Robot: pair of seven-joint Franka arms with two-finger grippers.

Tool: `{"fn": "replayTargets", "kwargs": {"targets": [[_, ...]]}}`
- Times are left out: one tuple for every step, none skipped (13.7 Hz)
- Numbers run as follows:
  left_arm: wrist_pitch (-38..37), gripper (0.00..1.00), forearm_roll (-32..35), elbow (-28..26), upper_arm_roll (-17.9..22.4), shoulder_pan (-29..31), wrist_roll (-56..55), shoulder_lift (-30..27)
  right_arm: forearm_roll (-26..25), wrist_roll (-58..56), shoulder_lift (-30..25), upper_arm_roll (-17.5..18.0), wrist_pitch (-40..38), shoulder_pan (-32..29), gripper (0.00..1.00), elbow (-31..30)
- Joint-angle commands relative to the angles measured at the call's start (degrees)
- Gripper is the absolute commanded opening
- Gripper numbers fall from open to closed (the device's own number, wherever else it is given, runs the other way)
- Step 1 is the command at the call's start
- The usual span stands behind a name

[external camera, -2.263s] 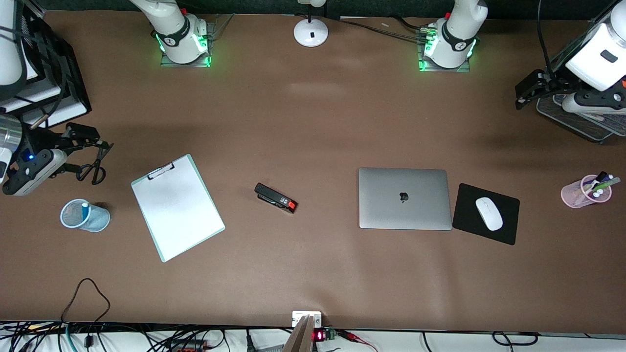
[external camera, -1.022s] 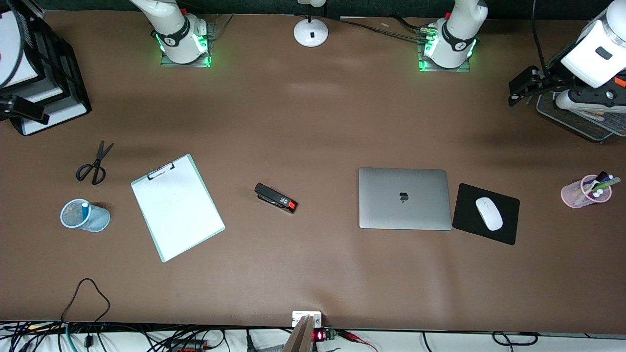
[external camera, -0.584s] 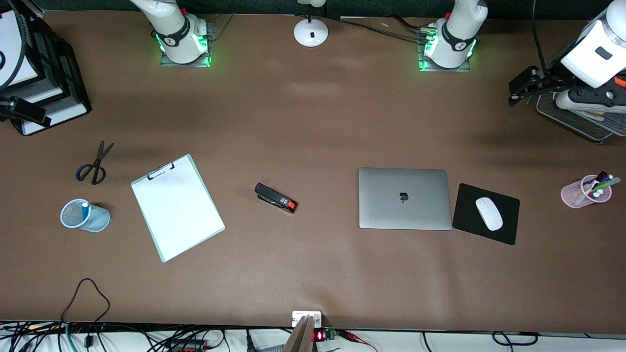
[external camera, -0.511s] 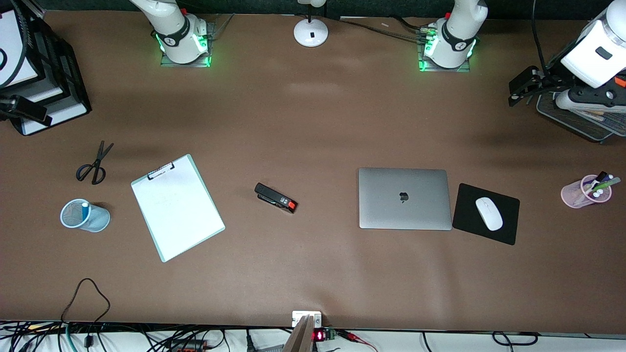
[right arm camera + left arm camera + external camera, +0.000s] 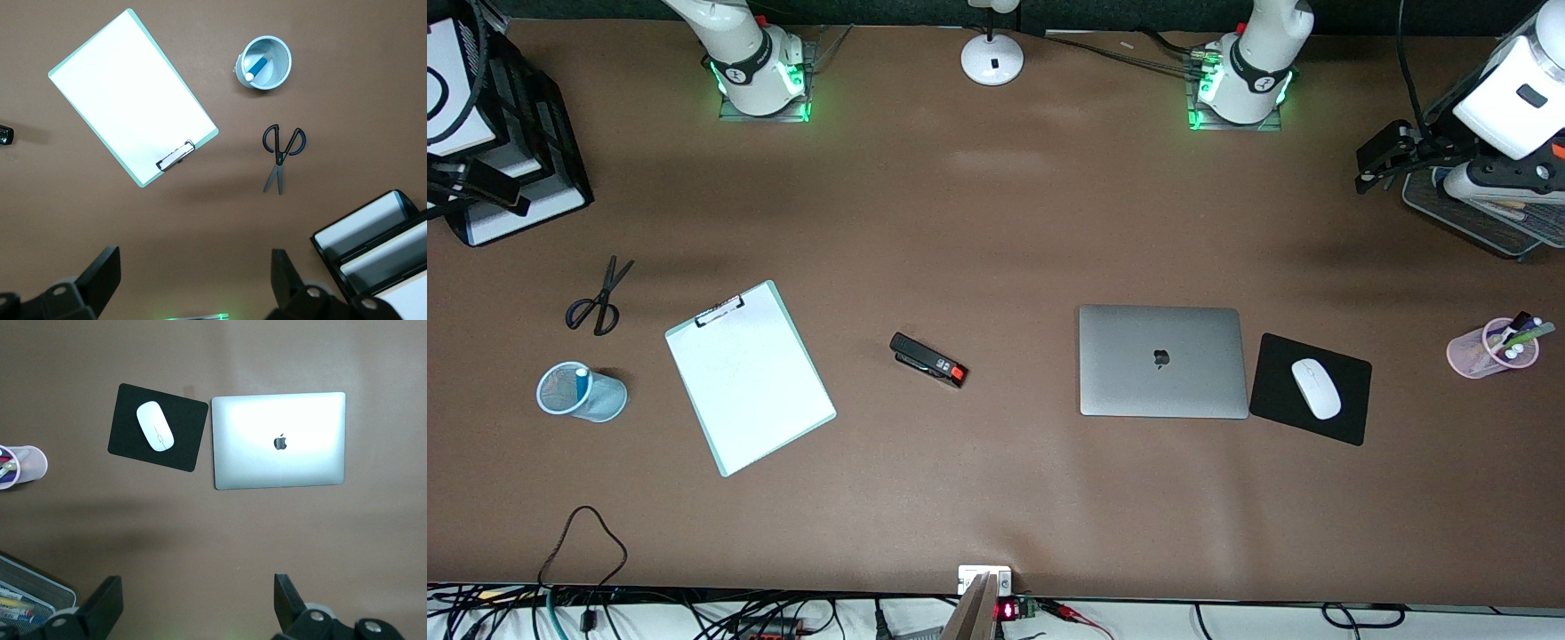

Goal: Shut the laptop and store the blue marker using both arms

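The silver-grey laptop [image 5: 1162,361] lies shut and flat on the brown table, logo up; the left wrist view shows it too [image 5: 279,440]. The blue marker [image 5: 582,382] stands in a light blue mesh cup [image 5: 609,402] toward the right arm's end, white end up, and also appears in the right wrist view [image 5: 257,67]. My left gripper [image 5: 1376,164] hangs open and empty over the table beside the wire tray [image 5: 1485,227]; its fingers frame bare table [image 5: 197,607]. My right gripper [image 5: 480,191] is open and empty, up over the black file tray [image 5: 534,133].
Scissors [image 5: 598,298] lie behind the cup; a clipboard [image 5: 749,378] and a black stapler [image 5: 929,359] lie between cup and laptop. A white mouse [image 5: 1316,388] sits on a black pad [image 5: 1276,391] beside the laptop. A pink pen cup [image 5: 1489,348] stands toward the left arm's end. A lamp base [image 5: 991,58] sits between the arms' bases.
The right gripper has lifted away from above the scissors to over the black file tray. The left gripper has shifted only slightly. Nothing on the table moved.
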Motion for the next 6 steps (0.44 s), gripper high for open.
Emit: {"fn": "replayTargets", "kwargs": {"targets": [[0.5, 1.00, 0.9, -0.3, 0.1, 0.2, 1.0, -1.1, 0.9, -0.8, -1.3, 0.1, -0.2, 0.0, 1.00, -1.1], [0.8, 1.00, 0.2, -0.3, 0.6, 0.3, 1.1, -1.0, 1.0, -1.1, -1.2, 0.1, 0.0, 0.0, 1.00, -0.9], [0.9, 1.00, 0.4, -0.3, 0.4, 0.2, 1.1, -1.1, 1.2, -1.1, -1.1, 0.1, -0.2, 0.0, 1.00, -0.4], [0.7, 1.00, 0.6, -0.3, -0.1, 0.2, 0.6, -1.1, 1.2, -1.2, -1.1, 0.1, -0.2, 0.0, 1.00, -0.2], [0.6, 1.00, 0.6, -0.3, -0.2, 0.2, 0.3, -1.1, 1.2, -1.2, -1.2, 0.1, -0.2, 0.0, 1.00, -0.1], [0.6, 1.00, 0.6, -0.3, -0.1, 0.2, 0.3, -1.1, 1.2, -1.2, -1.1, 0.1, -0.2, 0.0, 1.00, -0.1]]}}
